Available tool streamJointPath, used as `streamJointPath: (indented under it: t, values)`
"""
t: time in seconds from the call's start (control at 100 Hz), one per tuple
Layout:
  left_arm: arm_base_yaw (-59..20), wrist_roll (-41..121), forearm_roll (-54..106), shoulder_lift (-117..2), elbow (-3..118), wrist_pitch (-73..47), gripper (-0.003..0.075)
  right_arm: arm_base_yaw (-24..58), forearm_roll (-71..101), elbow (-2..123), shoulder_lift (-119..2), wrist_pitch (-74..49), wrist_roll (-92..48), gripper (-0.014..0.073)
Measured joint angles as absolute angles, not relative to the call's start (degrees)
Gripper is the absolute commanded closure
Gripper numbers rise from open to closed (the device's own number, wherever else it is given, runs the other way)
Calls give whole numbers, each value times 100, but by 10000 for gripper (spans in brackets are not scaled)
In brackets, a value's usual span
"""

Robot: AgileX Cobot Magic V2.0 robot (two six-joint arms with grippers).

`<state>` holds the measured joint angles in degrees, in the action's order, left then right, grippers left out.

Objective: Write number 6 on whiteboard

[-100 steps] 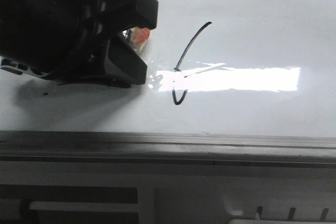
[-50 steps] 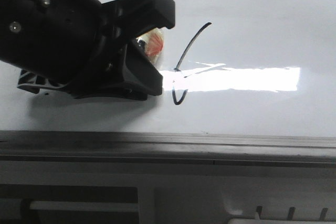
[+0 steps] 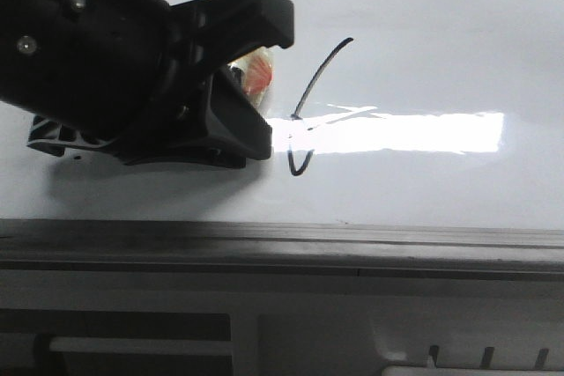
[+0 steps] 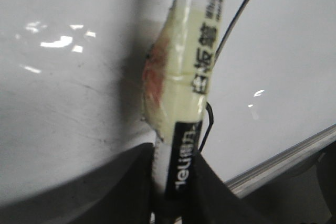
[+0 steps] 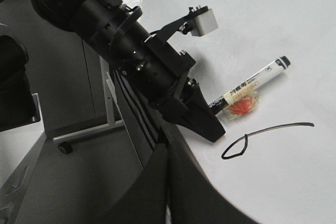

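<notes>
Number 6 (image 3: 308, 112) appears as a thin black line on the whiteboard (image 3: 441, 50), with a long slanted tail that ends in a small narrow loop at its lower end. In the front view we see the loop cross the left end of a bright rectangular glare (image 3: 397, 133) and dip just below it, and the tail rises above the glare. We locate the mark just beside the left gripper (image 3: 242, 85), on its right in the front view, apart from the jaws and not touching them.

We find the left gripper clenched on a white marker (image 4: 186, 103), with both black jaws pressed against the barrel. The marker carries a black printed band near the jaws and a yellowish tape wrap (image 4: 176, 77) with a red patch around its middle. In the left wrist view the barrel overlaps part of the drawn line (image 4: 236, 19), and the loop shows at the barrel's edge near the black band. In the right wrist view the marker (image 5: 252, 85) lies low over the board and points away from the left gripper (image 5: 202, 114), while the drawn figure (image 5: 262, 135) sits near the jaws, beside the marker.

We see the grey frame edge (image 3: 352, 248) of the board along its near side. We cannot tell the right gripper's (image 5: 168, 182) state; only dark finger shapes show at the edge of its own view.
</notes>
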<state>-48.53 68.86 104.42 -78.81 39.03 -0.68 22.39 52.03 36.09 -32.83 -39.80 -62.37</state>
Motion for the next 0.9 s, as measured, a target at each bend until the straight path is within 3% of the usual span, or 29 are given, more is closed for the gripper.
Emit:
streamJointPath:
  t: [0.2,0.49,0.73,0.9]
  values:
    - [-4853,6882,10444,-7881,3903,-50,497,2239,5216,3609,-3283,-3980,-6237,657]
    - [-4853,6873,10454,-7881,3906,-69,472,2239,5216,3609,-3283,-3961,-6237,657]
    - [-4853,6873,10454,-7881,3927,-125,223,2239,5216,3609,-3283,-3947,-6237,657]
    - [-4853,6873,10466,-7860,3951,-134,190,2239,5229,3609,-3283,-3912,-6237,657]
